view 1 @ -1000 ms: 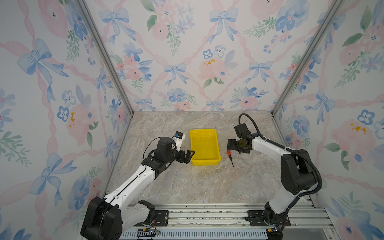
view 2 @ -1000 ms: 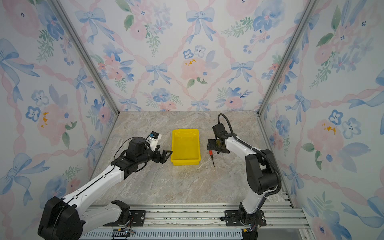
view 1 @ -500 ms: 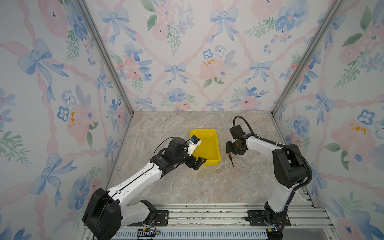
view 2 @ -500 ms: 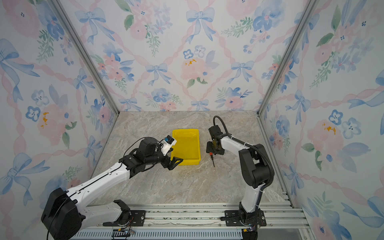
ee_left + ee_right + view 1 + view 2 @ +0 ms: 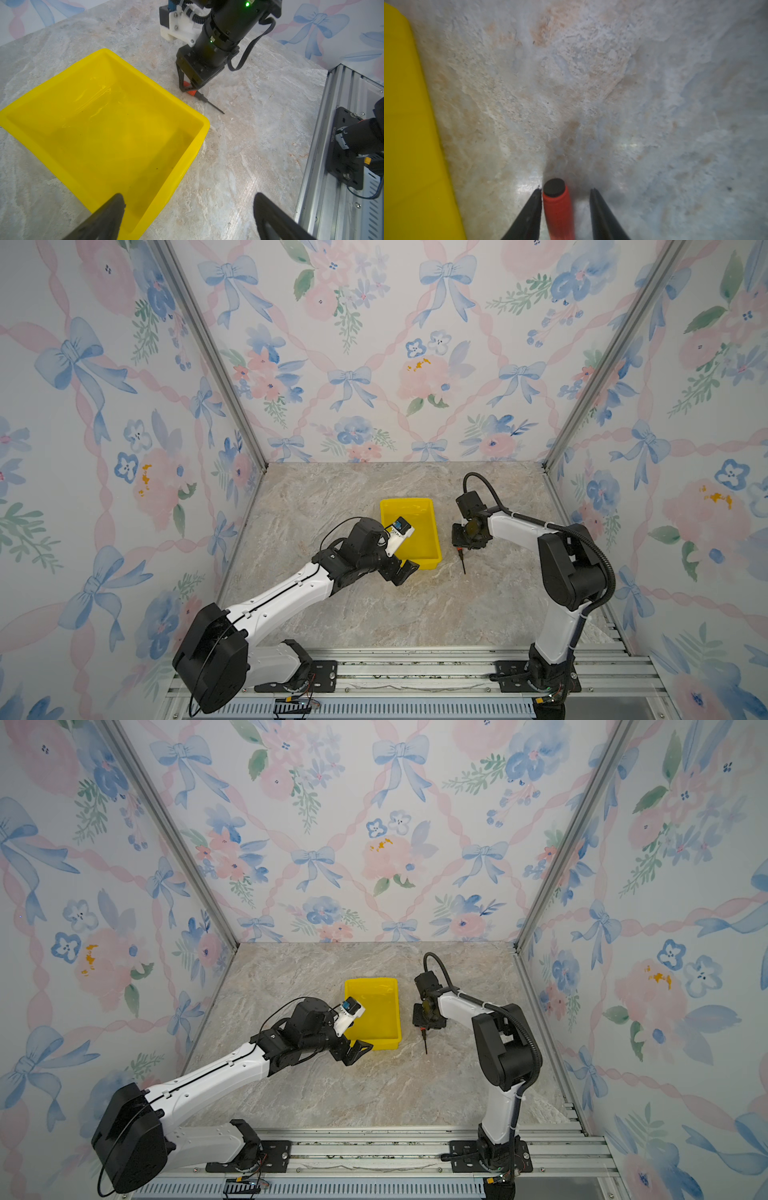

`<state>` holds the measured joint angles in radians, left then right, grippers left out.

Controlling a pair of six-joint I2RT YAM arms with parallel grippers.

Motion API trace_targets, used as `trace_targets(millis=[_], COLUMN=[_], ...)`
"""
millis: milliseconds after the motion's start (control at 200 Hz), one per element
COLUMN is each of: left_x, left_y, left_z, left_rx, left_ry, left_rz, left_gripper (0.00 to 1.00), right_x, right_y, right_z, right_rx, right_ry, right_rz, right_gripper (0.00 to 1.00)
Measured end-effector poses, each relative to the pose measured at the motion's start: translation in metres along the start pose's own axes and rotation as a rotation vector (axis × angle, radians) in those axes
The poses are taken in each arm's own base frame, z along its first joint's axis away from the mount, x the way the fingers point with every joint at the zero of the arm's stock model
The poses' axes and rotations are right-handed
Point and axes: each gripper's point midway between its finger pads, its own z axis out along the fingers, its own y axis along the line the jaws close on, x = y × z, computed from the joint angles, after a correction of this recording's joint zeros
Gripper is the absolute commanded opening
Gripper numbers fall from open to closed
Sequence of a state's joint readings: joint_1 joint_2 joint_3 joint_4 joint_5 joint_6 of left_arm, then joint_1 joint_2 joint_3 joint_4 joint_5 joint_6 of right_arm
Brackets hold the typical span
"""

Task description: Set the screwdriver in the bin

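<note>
Screwdriver (image 5: 195, 94): lay on the bench (image 5: 374, 614) just beside the bin (image 5: 145, 76), outside it. Right pincer (image 5: 566, 189) straddled its red handle, seemingly with a gap on one side, so not yet clamped. Left pincer (image 5: 189, 196) gaped wide by the bin's corner. Step: grasp. Next needed: firm squeeze, then lift over the rim.
</note>
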<state>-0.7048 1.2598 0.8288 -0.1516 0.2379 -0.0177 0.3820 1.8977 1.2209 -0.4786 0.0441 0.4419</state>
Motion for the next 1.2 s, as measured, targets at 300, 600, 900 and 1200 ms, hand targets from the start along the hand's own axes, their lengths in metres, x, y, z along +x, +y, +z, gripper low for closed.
trace_targets(millis=[300,600,900,1200], left_x=[0.002,0.003,0.009,0.009], left_y=[0.006,0.016,0.060,0.069], left_z=[0.001,0.000,-0.011,-0.027], left_rx=[-0.039,-0.089,-0.186,-0.204], left_ry=[0.009,0.011,0.005,-0.039], left_rz=[0.000,-0.004,-0.078,-0.101], left_gripper=[0.98,0.98,0.98,0.97], right_x=[0.000,0.002,-0.024,-0.042], right_y=[0.001,0.006,0.045,0.130], right_z=[0.001,-0.015,-0.098,-0.155], right_rx=[-0.001,0.003,-0.026,-0.145], right_ry=[0.000,-0.013,-0.176,-0.274], right_rz=[-0.002,-0.024,-0.093,-0.155], right_gripper=[0.10,0.00,0.00,0.00])
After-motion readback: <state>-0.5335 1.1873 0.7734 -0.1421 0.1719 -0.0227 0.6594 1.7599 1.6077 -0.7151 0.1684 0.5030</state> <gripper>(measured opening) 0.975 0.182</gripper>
